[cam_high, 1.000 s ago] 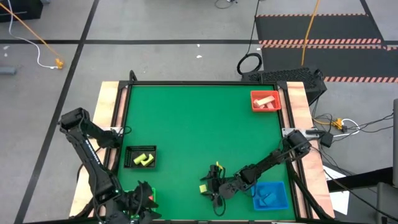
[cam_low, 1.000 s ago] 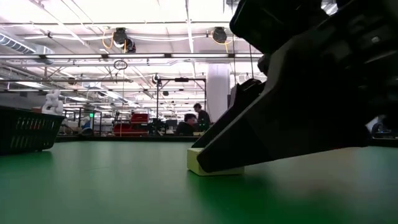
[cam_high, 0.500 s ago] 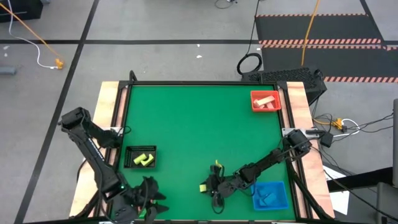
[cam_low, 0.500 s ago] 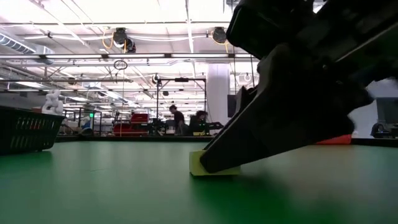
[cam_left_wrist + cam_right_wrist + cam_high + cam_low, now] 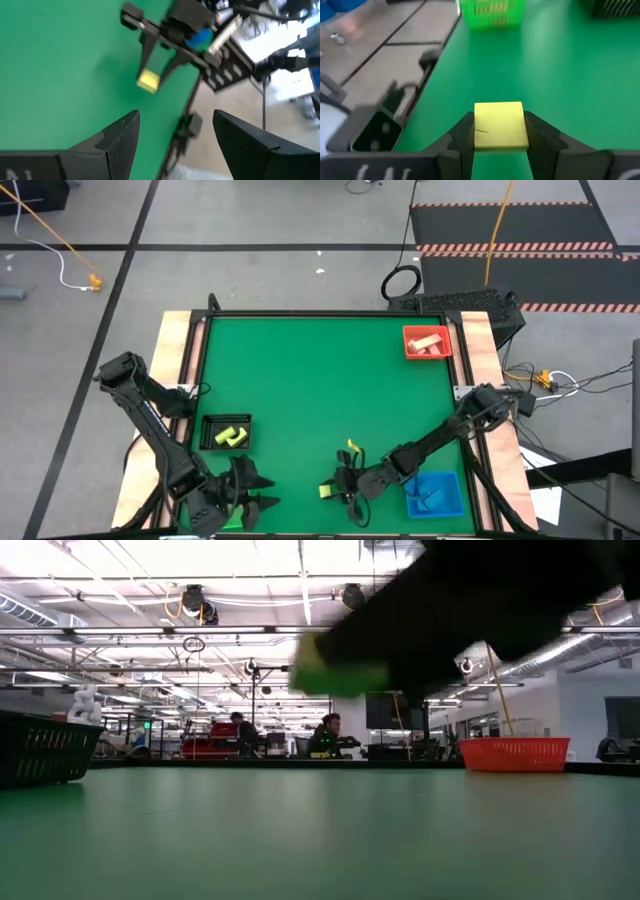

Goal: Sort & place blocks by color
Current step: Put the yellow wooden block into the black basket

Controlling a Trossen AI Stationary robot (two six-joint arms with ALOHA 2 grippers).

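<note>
Clearly, the right gripper was clenched on a yellow block, its two fingers pressed against the block's opposite sides. Seen from table height, the block hung above the green mat, clear of the surface. From above, it sat well away from the blue tray, on the side toward the black bin, near the mat's front edge.

The blue tray held blue blocks. The black bin, well apart from the blue tray across the front of the mat, held yellow blocks. The red tray stood at the far corner of the mat, on the blue tray's side, with a pale wood block lying in it.

The left gripper hovered between the black bin and the blue tray, nearer the bin, at the mat's front edge. Its fingers stood apart with nothing between them, released. Past those fingers the right gripper showed farther off with the yellow block in its tips. A green tray appeared in the right wrist view, beyond the held block.

Beyond the mat, in the room behind, two people showed at a distance.
</note>
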